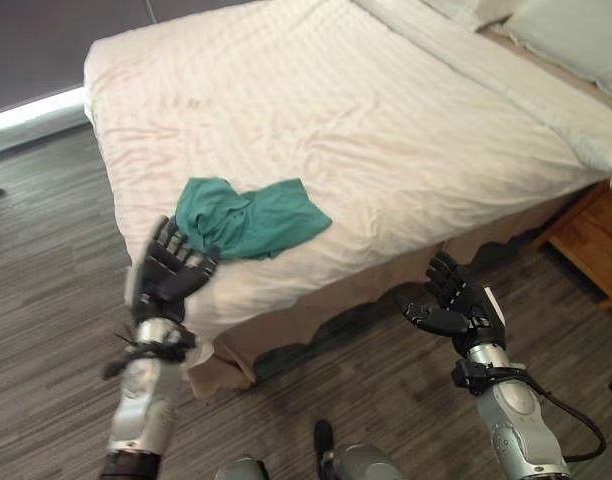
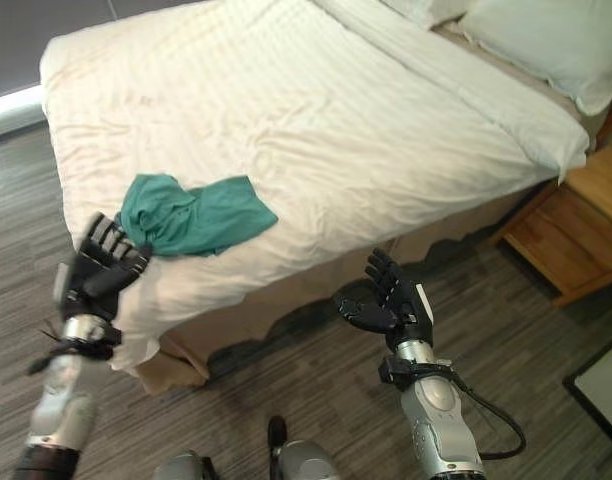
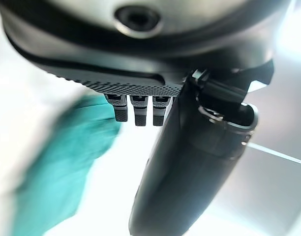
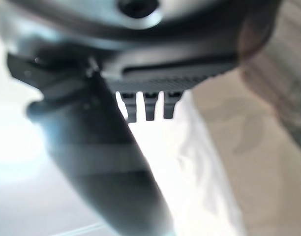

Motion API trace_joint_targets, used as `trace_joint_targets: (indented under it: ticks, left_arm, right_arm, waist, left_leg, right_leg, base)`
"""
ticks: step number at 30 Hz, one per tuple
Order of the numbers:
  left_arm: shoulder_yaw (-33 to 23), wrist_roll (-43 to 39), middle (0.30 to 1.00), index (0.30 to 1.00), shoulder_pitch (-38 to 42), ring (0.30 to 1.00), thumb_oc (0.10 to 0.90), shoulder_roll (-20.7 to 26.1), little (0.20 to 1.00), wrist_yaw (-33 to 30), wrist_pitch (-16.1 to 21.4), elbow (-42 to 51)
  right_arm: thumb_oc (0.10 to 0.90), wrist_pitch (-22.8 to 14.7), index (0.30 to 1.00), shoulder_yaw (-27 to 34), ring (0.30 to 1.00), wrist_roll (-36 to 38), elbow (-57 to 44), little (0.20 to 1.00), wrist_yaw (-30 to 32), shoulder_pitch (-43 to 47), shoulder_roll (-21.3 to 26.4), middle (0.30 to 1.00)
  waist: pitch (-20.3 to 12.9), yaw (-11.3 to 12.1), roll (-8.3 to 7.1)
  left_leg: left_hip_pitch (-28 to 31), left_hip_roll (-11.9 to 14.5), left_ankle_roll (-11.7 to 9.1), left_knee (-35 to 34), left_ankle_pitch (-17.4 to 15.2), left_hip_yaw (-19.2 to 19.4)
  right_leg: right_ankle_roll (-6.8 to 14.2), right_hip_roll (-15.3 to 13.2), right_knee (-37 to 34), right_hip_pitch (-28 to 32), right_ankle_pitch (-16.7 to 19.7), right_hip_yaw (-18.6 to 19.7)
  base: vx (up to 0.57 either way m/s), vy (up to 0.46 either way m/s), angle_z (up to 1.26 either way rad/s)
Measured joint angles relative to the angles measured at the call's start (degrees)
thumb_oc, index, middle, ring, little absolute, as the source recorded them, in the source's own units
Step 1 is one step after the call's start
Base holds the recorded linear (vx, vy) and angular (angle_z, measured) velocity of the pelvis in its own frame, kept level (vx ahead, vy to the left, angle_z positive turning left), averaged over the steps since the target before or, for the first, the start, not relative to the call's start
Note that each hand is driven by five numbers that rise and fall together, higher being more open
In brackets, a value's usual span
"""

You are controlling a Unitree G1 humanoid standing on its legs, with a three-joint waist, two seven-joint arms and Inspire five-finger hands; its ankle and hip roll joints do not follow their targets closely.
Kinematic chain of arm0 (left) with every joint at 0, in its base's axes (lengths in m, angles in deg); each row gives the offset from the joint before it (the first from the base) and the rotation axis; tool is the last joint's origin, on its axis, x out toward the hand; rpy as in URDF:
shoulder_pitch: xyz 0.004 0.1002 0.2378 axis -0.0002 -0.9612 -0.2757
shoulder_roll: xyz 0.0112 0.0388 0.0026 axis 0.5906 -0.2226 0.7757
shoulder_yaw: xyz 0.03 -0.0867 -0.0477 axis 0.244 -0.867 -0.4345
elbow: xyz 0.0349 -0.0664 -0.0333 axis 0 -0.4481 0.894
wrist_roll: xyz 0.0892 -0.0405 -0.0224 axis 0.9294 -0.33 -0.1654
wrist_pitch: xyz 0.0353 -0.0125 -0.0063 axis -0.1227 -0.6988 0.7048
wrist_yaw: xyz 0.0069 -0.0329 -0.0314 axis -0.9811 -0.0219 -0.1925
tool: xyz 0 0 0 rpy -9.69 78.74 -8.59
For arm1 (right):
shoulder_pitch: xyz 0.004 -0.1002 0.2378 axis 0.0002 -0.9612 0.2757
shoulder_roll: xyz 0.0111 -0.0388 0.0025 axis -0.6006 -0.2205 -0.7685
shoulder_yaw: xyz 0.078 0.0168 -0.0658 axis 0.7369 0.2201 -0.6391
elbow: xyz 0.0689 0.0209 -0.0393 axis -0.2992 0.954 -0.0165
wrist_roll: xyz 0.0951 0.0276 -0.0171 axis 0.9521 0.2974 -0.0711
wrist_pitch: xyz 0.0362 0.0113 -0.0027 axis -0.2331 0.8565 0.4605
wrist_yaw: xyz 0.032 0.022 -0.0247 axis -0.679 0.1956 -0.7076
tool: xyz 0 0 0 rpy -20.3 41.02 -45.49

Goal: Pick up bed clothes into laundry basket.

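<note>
A crumpled teal-green cloth garment lies on the white striped bed sheet of a wide bed, close to the bed's near edge and toward its near left corner. The sheet hangs over that edge, and below it a tan scalloped bed skirt reaches down to the grey wood-plank floor.

The left hand is raised at the near left corner of the bed, its palm turned toward the garment and its fingers spread wide and straight, holding nothing. Its fingertips sit just beside the garment's near left edge; whether they touch the cloth cannot be told. In the left wrist view the teal cloth shows past the straight fingers.

The right hand hovers over the floor in front of the bed's near edge, well apart from the garment, palm facing inward with fingers relaxed and loosely extended, holding nothing.

Open floor runs along the bed's near side between the two hands and to the left of the bed. At the right, a brown wooden nightstand stands against the bed's side, narrowing the room there. A white pillow lies at the far right end of the bed.
</note>
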Motion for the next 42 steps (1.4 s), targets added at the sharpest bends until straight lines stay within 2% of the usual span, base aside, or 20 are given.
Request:
trace_joint_targets:
  ticks: [2,3,5,6,7,8,9,10,13,15,18,20,22,24,27,32,35,36,40,42]
  left_arm:
    - [-0.1,1.7,0.900,0.900,-0.3,0.900,0.800,4.1,0.900,0.1,1.0,0.1]
    - [-0.4,2.4,0.900,0.900,-0.2,0.900,0.800,5.7,0.900,0.1,1.0,0.4]
    - [-1.4,4.6,0.900,0.900,0.1,0.900,0.800,6.6,0.900,0.1,1.1,1.6]
    - [-1.3,6.5,0.900,0.900,-0.1,0.900,0.800,7.4,0.900,0.4,1.1,2.2]
    - [-1.2,8.2,0.900,0.900,-0.1,0.900,0.800,8.7,0.900,0.7,1.1,2.2]
    - [-0.6,9.3,0.900,0.900,0.3,0.900,0.800,10.6,0.900,0.6,1.1,1.9]
    - [1.1,11.8,0.900,0.900,0.8,0.900,0.800,16.2,0.900,0.7,0.6,0.7]
    - [1.8,13.5,0.900,0.900,1.9,0.900,0.800,19.2,0.900,1.2,0.4,-0.6]
    - [3.1,14.5,0.900,0.900,4.3,0.900,0.800,22.5,0.900,1.9,-0.2,-2.6]
    - [7.5,15.1,0.900,0.900,8.8,0.900,0.800,28.9,0.900,3.3,-1.2,-7.7]
    - [15.1,17.6,0.900,0.900,15.0,0.900,0.800,37.1,0.900,6.0,-2.4,-12.7]
    - [19.8,18.6,0.900,0.900,20.0,0.900,0.800,39.7,0.900,8.0,-3.0,-16.4]
    - [22.0,19.8,0.900,0.900,22.3,0.900,0.800,40.1,0.900,9.5,-3.4,-18.1]
    - [24.3,20.1,0.900,0.900,22.1,0.900,0.800,39.5,0.900,12.3,-4.2,-18.4]
    - [24.4,22.1,0.900,0.900,22.1,0.900,0.800,36.5,0.900,13.4,-5.4,-20.5]
    - [26.0,25.2,0.900,0.900,22.3,0.900,0.800,36.3,0.900,14.2,-6.4,-25.4]
    - [26.0,27.0,0.900,0.900,22.9,0.900,0.800,35.1,0.900,14.1,-7.2,-30.9]
    - [26.0,28.7,0.900,0.900,23.8,0.900,0.800,33.3,0.900,14.1,-8.1,-35.7]
    - [26.0,33.0,0.900,0.900,24.2,0.900,0.800,31.1,0.900,14.1,-9.0,-40.3]
    - [25.3,33.0,0.900,0.900,25.0,0.900,0.800,27.6,0.900,13.8,-9.2,-46.4]
  right_arm:
    - [0.800,-0.5,0.900,-0.1,0.900,0.0,-0.1,0.900,-0.3,-1.1,1.2,0.900]
    - [0.800,-0.5,0.900,0.2,0.900,0.0,-0.1,0.900,-0.5,-1.8,1.7,0.900]
    - [0.800,-0.2,0.900,1.3,0.900,0.0,0.1,0.900,-0.8,-4.7,1.5,0.900]
    - [0.800,0.0,0.900,2.4,0.900,-0.1,0.1,0.900,-1.1,-7.0,1.5,0.900]
    - [0.800,0.1,0.900,3.2,0.900,-0.1,0.1,0.900,-1.3,-8.5,1.4,0.900]
    - [0.800,0.1,0.900,3.7,0.900,-0.2,0.3,0.900,-1.3,-9.4,1.1,0.900]
    - [0.800,0.4,0.900,3.8,0.900,-0.3,0.5,0.900,-1.3,-10.4,0.6,0.900]
    - [0.800,0.5,0.900,3.8,0.900,-0.3,0.5,0.900,-1.3,-10.9,0.2,0.900]
    - [0.800,0.9,0.900,3.6,0.900,-0.4,0.5,0.900,-1.7,-10.8,-0.6,0.900]
    - [0.800,1.5,0.900,2.4,0.900,-0.5,0.7,0.900,-2.2,-9.8,-0.6,0.900]
    - [0.800,1.8,0.900,1.3,0.900,-0.6,0.8,0.900,-3.0,-8.0,-0.6,0.900]
    - [0.800,1.9,0.900,1.0,0.900,-0.6,0.8,0.900,-3.0,-7.5,-0.5,0.900]
    - [0.800,2.0,0.900,0.8,0.900,-0.6,1.0,0.900,-3.6,-7.4,-0.5,0.900]
    - [0.800,2.0,0.900,0.3,0.900,-0.6,1.4,0.900,-4.0,-7.6,-0.5,0.900]
    - [0.800,2.1,0.900,-0.7,0.900,-0.6,2.7,0.900,-4.0,-8.0,-0.5,0.900]
    - [0.800,2.1,0.900,-0.8,0.900,-1.1,2.7,0.900,-4.0,-8.4,-0.5,0.900]
    - [0.800,2.2,0.900,-0.9,0.900,-1.2,2.7,0.900,-4.0,-8.4,-0.5,0.900]
    - [0.800,2.2,0.900,-1.2,0.900,-1.2,2.7,0.900,-4.0,-8.4,-0.5,0.900]
    - [0.800,2.5,0.900,-1.3,0.900,-1.2,2.7,0.900,-4.0,-9.0,-0.5,0.900]
    - [0.800,2.9,0.900,-1.9,0.900,-1.2,2.7,0.900,-4.1,-9.3,-0.6,0.900]
  waist:
    - [-1.0,0.0,1.64]
    - [-1.3,0.0,2.52]
    - [-2.3,-1.1,4.15]
    - [-3.0,-2.2,5.63]
    - [-3.2,-3.4,6.40]
    - [-3.2,-3.9,6.46]
    - [-3.2,-4.3,6.16]
    - [-3.2,-4.6,6.14]
    - [-3.3,-4.7,5.94]
    - [-3.3,-4.7,5.79]
    - [-3.4,-4.9,5.51]
    - [-3.4,-4.9,5.54]
    - [-3.4,-5.0,5.54]
    - [-3.4,-6.5,5.52]
    - [-3.4,-6.9,5.53]
    - [-3.4,-7.1,5.51]
    - [-3.5,-7.0,5.54]
    - [-3.5,-6.9,5.59]
    - [-3.7,-7.1,5.46]
    - [-3.9,-7.2,5.27]
  left_leg:
    - [0.3,-1.6,0.0,-9.3,2.9,-3.3]
    - [0.3,-2.3,0.7,-11.1,4.4,-4.8]
    - [2.4,-3.7,1.6,-12.5,6.5,-5.0]
    - [5.9,-4.3,2.1,-16.1,9.5,-5.0]
    - [8.8,-4.6,3.4,-20.0,9.3,-4.4]
    - [10.3,-5.2,4.2,-22.0,9.8,-4.3]
    - [11.0,-6.1,4.9,-22.8,9.7,-4.0]
    - [11.0,-6.9,5.1,-22.8,9.6,-3.8]
    - [11.0,-8.5,5.1,-22.8,9.6,-4.1]
    - [11.0,-9.1,5.1,-22.8,9.6,-4.3]
    - [11.0,-9.3,5.2,-22.8,9.5,-3.9]
    - [10.7,-9.1,5.3,-22.9,9.4,-2.9]
    - [10.1,-8.6,5.4,-22.9,9.3,-2.8]
    - [9.4,-8.2,5.4,-22.9,9.3,-2.6]
    - [8.8,-8.2,5.4,-23.1,9.3,-2.5]
    - [8.6,-8.2,5.4,-23.0,9.3,-2.1]
    - [8.4,-8.2,5.4,-22.9,9.3,-1.6]
    - [8.3,-8.1,5.4,-22.9,9.3,-1.2]
    - [6.6,-8.0,5.7,-22.9,9.6,-0.6]
    - [6.3,-7.8,5.8,-22.9,9.6,0.4]
  right_leg:
    - [1.2,0.1,-1.2,1.3,-0.4,1.1]
    - [1.4,0.1,-1.4,1.4,-0.6,1.4]
    - [2.5,-0.2,-2.4,3.1,-1.2,1.3]
    - [3.8,0.1,-2.4,3.8,-2.0,1.6]
    - [4.9,0.1,-2.3,4.7,-2.7,1.8]
    - [5.7,-0.3,-2.1,5.1,-3.2,2.0]
    - [7.5,-1.2,-1.0,4.6,-3.8,2.8]
    - [8.8,-2.4,0.6,3.6,-4.4,3.0]
    - [9.7,-4.0,0.4,3.5,-4.4,3.8]
    - [11.4,-4.6,-1.3,4.3,-3.4,4.4]
    - [11.5,-4.9,-3.8,5.1,-2.6,4.6]
    - [10.7,-4.6,-5.0,5.2,-2.1,5.0]
    - [10.1,-4.1,-5.2,4.6,-1.7,5.6]
    - [9.3,-3.7,-5.2,3.7,-1.2,5.8]
    - [8.9,-3.7,-5.2,2.9,-0.9,6.0]
    - [9.1,-3.7,-5.2,2.6,-0.6,6.3]
    - [9.1,-3.7,-5.2,2.1,-0.3,7.1]
    - [9.0,-3.7,-5.2,1.8,-0.3,7.4]
    - [9.3,-3.6,-5.2,0.0,0.3,7.6]
    - [9.4,-3.6,-5.2,-0.7,0.4,8.1]
  base:
    - [0.18,0.102,-0.33]
    - [0.17,0.086,-0.32]
    - [0.16,0.085,-0.08]
    - [0.13,0.078,0.08]
    - [0.11,0.070,0.04]
    - [0.09,0.070,-0.05]
    - [0.07,0.060,-0.14]
    - [0.06,0.054,-0.14]
    - [0.04,0.035,-0.07]
    - [0.04,0.036,-0.01]
    - [0.05,0.034,-0.05]
    - [0.03,0.021,-0.19]
    - [0.02,0.025,-0.17]
    - [0.02,0.023,-0.11]
    - [0.01,0.012,-0.05]
    - [0.01,0.008,-0.03]
    - [0.01,0.008,-0.10]
    - [0.01,0.015,-0.11]
    - [0.00,0.012,-0.08]
    - [0.00,0.013,-0.17]
